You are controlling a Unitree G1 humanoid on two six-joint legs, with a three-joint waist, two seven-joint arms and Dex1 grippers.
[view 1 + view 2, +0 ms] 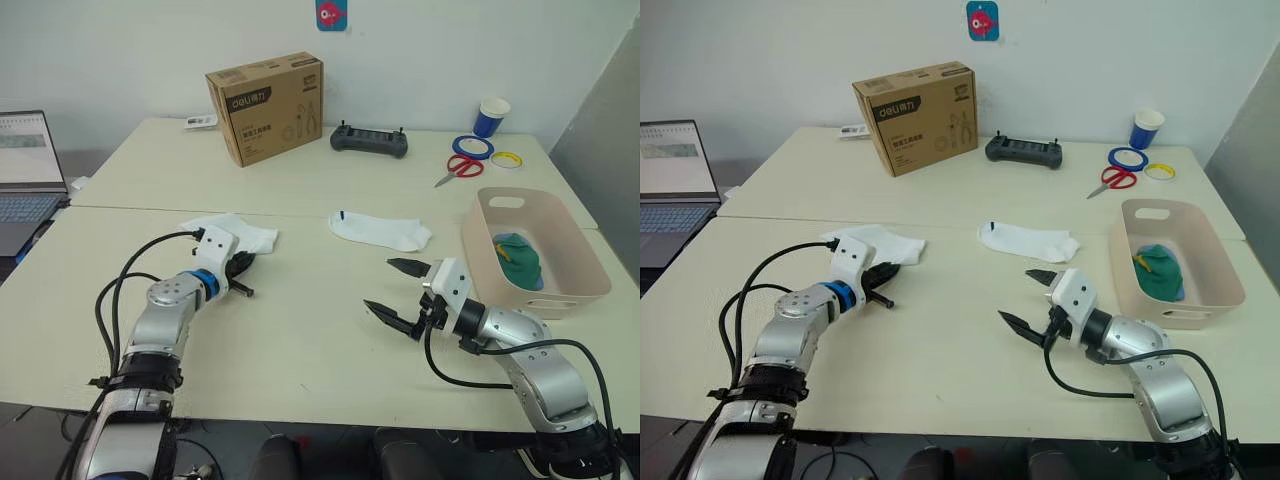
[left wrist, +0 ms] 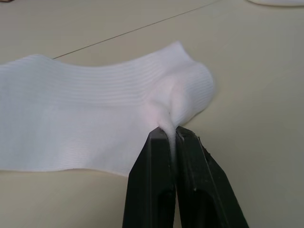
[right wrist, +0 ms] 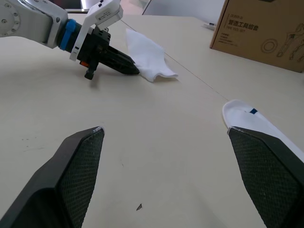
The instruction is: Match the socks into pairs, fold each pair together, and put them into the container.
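Two white socks lie on the table. One white sock (image 1: 240, 232) is at the left, and my left gripper (image 1: 250, 262) is shut on a pinch of its edge (image 2: 168, 124). The other white sock (image 1: 380, 230) lies flat in the middle, with a small blue mark at one end. My right gripper (image 1: 393, 288) hovers open in front of that sock, nothing between its fingers. The pale pink container (image 1: 575, 246) stands at the right and holds a dark green sock (image 1: 520, 262) over a light blue one.
At the back stand a brown cardboard box (image 1: 266, 105), a black controller (image 1: 370, 141), red scissors (image 1: 460, 168), tape rolls (image 1: 472, 147) and a blue cup (image 1: 491, 116). A laptop (image 1: 28, 175) sits off the left edge. A seam (image 1: 300, 212) runs across the tabletop.
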